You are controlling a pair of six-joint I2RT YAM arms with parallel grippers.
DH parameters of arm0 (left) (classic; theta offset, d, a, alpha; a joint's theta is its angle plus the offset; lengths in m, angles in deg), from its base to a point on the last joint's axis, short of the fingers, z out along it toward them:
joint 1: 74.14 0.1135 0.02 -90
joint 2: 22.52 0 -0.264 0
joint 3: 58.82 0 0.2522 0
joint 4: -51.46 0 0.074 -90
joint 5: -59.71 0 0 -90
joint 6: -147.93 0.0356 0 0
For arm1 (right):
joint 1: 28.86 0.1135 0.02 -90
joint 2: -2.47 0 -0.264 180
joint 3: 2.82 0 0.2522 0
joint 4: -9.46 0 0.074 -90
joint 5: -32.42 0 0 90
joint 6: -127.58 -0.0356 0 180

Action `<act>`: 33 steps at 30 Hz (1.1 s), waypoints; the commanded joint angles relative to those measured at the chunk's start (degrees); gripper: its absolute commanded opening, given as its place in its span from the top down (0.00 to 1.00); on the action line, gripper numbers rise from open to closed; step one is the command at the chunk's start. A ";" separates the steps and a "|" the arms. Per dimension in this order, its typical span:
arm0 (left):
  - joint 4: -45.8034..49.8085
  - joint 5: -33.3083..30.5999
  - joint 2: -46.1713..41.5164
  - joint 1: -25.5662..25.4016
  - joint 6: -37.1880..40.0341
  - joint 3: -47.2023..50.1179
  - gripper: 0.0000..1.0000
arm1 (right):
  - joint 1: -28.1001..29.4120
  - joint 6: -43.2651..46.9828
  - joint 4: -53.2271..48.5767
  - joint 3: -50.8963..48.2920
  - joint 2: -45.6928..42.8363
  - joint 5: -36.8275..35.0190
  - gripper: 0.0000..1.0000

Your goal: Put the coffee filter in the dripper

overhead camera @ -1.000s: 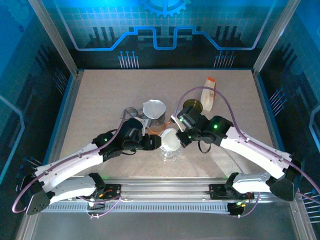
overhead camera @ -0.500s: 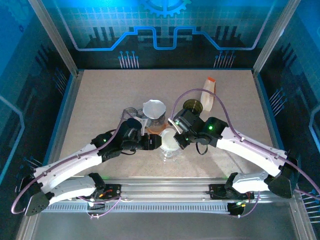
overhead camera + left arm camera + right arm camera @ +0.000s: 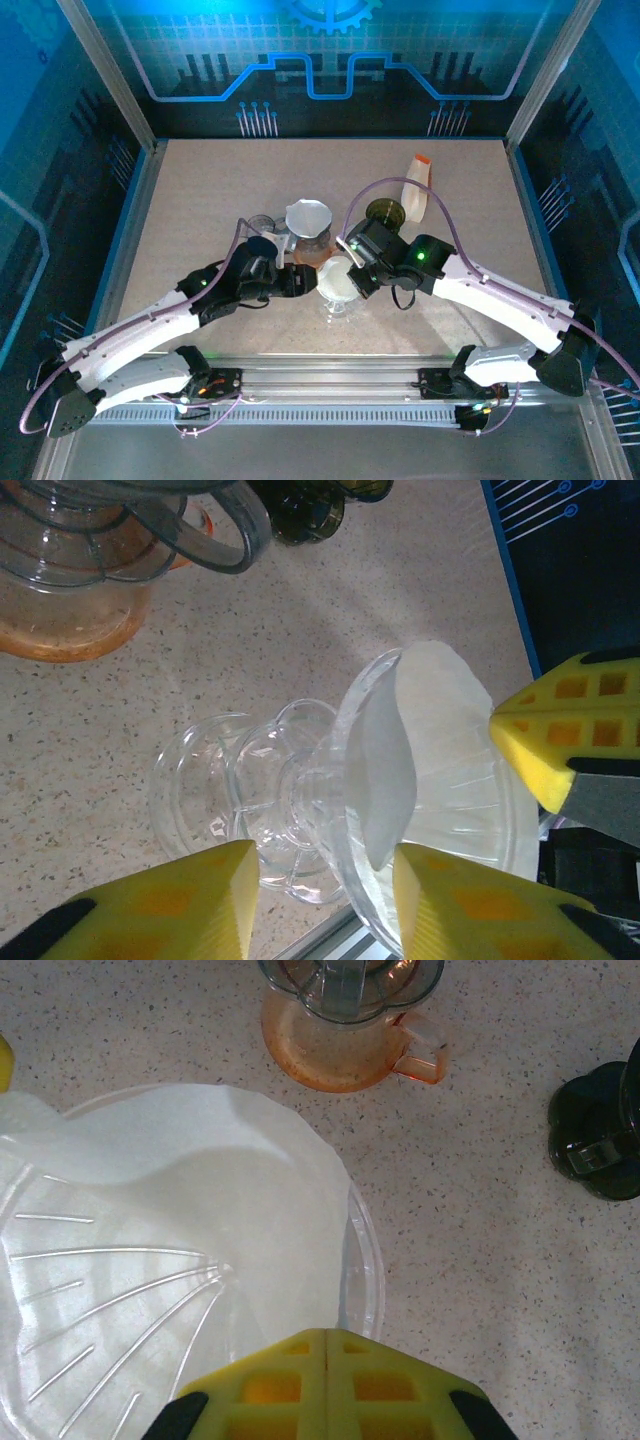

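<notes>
Left of dripper [image 3: 215, 800] on worktop [image 3: 480, 1290]: left pincer [image 3: 320, 880] half-wide, fingers astride dripper's rim, contact impossible to tell. Inside dripper: white filter [image 3: 230, 1190], lining part of the bowl. At dripper's right rim: right pincer [image 3: 325, 1345] pressed fully closed, nothing visibly held.

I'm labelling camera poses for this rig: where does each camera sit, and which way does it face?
Top external: above and behind the arms, facing down on the table; both arms show, left gripper and right gripper meet at the dripper.
Left wrist: on the left arm, low, facing the dripper's side; its yellow fingers straddle it.
Right wrist: on the right arm, facing down into the coffee filter; its shut fingers at the bottom edge.
Shared: both wrist views hold the dripper, coffee filter and orange-tinted server.
</notes>
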 commanded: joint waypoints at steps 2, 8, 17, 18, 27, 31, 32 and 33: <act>-0.42 0.11 0.25 0.61 -0.17 1.52 0.63 | 0.96 -1.10 -0.25 0.32 0.21 -0.96 1.00; -0.45 0.58 0.42 0.66 -0.19 2.22 0.65 | 1.12 -1.10 -0.52 1.42 0.34 -1.85 0.89; -1.30 1.12 0.60 0.64 -0.41 2.64 0.61 | 0.24 -1.72 -0.09 2.69 1.00 -2.04 0.31; -1.43 1.16 0.71 0.73 -0.43 2.59 0.61 | -0.10 -1.64 0.08 2.90 1.81 -1.10 0.30; -1.92 1.56 1.20 0.75 -0.36 2.89 0.59 | -2.87 -0.09 0.10 5.61 10.22 3.15 0.30; -2.08 1.70 1.65 0.81 -0.27 2.78 0.60 | -3.59 0.22 0.48 4.44 11.54 4.37 0.32; -2.09 1.68 1.72 0.73 -0.26 2.76 0.60 | -3.68 0.22 0.61 4.13 12.00 4.56 0.32; -2.17 1.78 1.74 0.83 -0.19 2.69 0.60 | -3.70 0.26 0.75 3.87 12.41 4.72 0.32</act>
